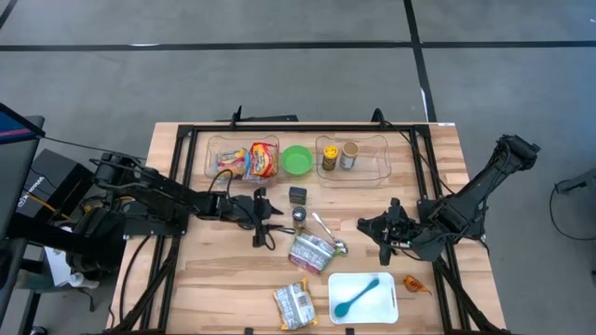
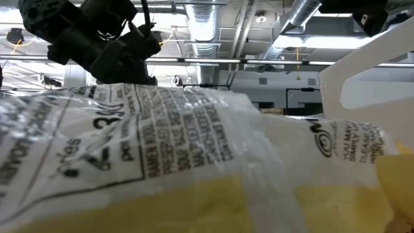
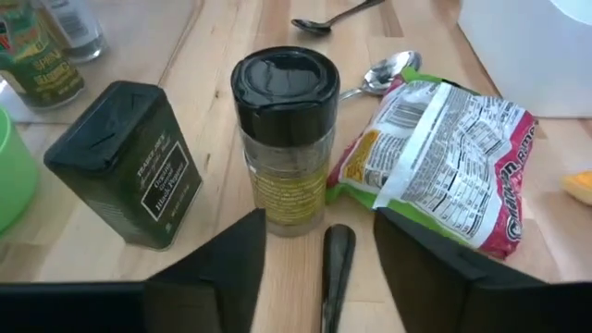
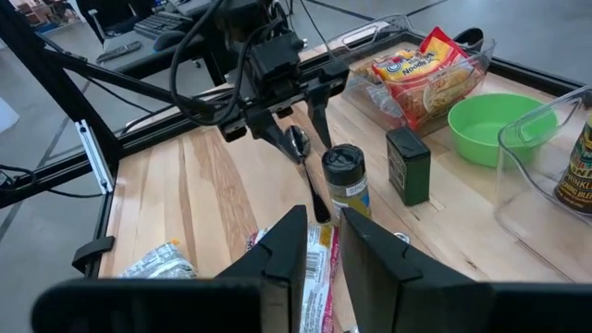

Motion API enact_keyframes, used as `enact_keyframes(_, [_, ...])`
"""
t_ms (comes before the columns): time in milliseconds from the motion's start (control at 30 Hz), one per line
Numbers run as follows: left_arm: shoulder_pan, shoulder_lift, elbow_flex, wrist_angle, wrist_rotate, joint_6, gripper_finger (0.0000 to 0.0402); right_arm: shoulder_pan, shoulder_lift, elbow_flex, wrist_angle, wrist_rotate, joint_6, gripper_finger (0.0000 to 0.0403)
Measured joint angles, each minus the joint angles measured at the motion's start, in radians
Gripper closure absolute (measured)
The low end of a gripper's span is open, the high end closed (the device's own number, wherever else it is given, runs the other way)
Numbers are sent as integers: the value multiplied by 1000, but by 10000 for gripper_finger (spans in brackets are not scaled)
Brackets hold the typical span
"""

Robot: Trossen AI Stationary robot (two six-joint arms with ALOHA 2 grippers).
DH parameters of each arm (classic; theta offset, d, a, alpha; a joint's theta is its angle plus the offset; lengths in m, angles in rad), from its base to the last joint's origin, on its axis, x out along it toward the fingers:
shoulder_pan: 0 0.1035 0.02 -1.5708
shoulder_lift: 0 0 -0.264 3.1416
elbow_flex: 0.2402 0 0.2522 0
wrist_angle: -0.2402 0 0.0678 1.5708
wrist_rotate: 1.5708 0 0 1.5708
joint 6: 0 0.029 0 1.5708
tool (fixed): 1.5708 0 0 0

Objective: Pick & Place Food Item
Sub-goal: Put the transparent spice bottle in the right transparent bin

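My left gripper (image 3: 319,242) (image 1: 267,225) stands open, low over the table's middle. A dark spoon (image 3: 336,270) lies on the wood between its fingers, untouched as far as I can see. Just beyond the fingertips stands a glass spice jar (image 3: 284,139) (image 1: 299,217) with a black lid. A dark green tin (image 3: 122,162) stands beside it, and a green and pink food packet (image 3: 442,159) (image 1: 312,252) lies flat on the other side. My right gripper (image 4: 321,233) (image 1: 385,233) hangs at the right, shut but for a narrow gap, holding nothing.
Two metal spoons (image 1: 328,233) lie by the packet. At the back stand a clear bin with noodle packs (image 1: 244,160), a green bowl (image 1: 297,160) and a clear bin with jars (image 1: 352,158). Near the front lie a white tray (image 1: 384,309) holding a blue spoon and a ramen packet (image 1: 295,305) that fills the low view.
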Motion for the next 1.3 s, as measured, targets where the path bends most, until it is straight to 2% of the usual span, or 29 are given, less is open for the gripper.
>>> enact_keyframes(167, [0, 0, 0, 7, -2, -2, 135, 0, 0, 0, 0, 0, 0, 340])
enact_keyframes(300, [0, 0, 0, 51, -19, 23, 108, 0, 0, 0, 0, 0, 0, 340])
enact_keyframes(533, [0, 35, 0, 71, -22, 23, 105, 0, 0, 0, 1, 0, 0, 340])
enact_keyframes(833, [5, 204, 2, 273, -22, 25, 105, 0, 0, 0, -2, 0, 0, 340])
enact_keyframes(1300, [16, 371, 116, 275, -22, 23, 105, -1, 0, 0, -3, -1, 0, 340])
